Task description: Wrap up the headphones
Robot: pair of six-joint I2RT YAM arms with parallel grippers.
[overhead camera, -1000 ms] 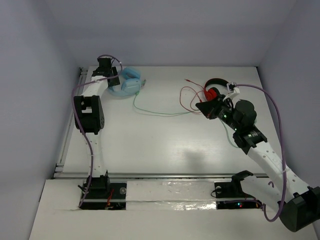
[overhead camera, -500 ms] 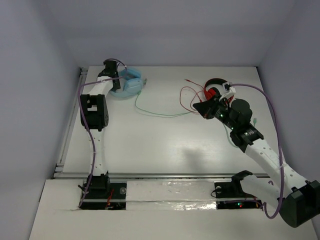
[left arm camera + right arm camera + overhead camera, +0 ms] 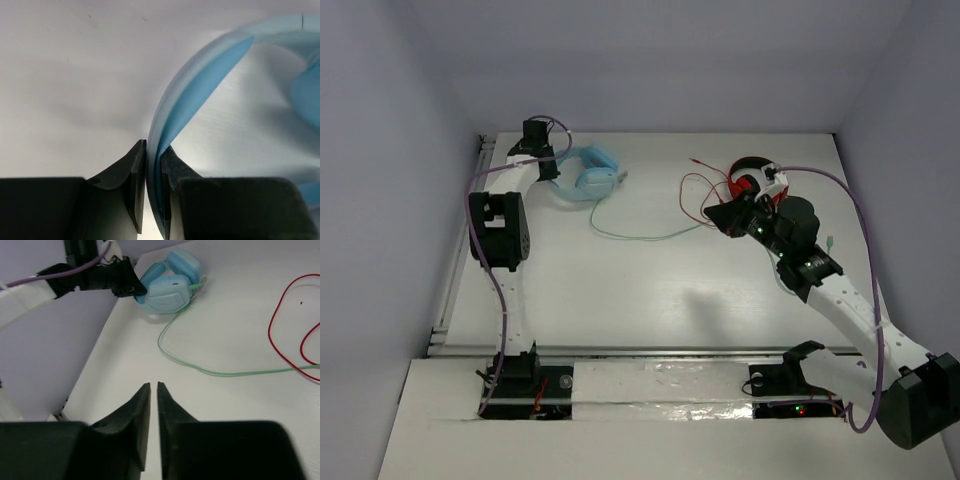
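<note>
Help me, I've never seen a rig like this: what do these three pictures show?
Two robot arms are bolted at the near edge of a white table. The wide picture looks down from above. The others come from a camera on each wrist, so the dark shapes below are fingers. The left gripper pinches the headband of the light blue headphones, whose green cable trails across the table. The right gripper is closed and empty, near red-and-black headphones.
</note>
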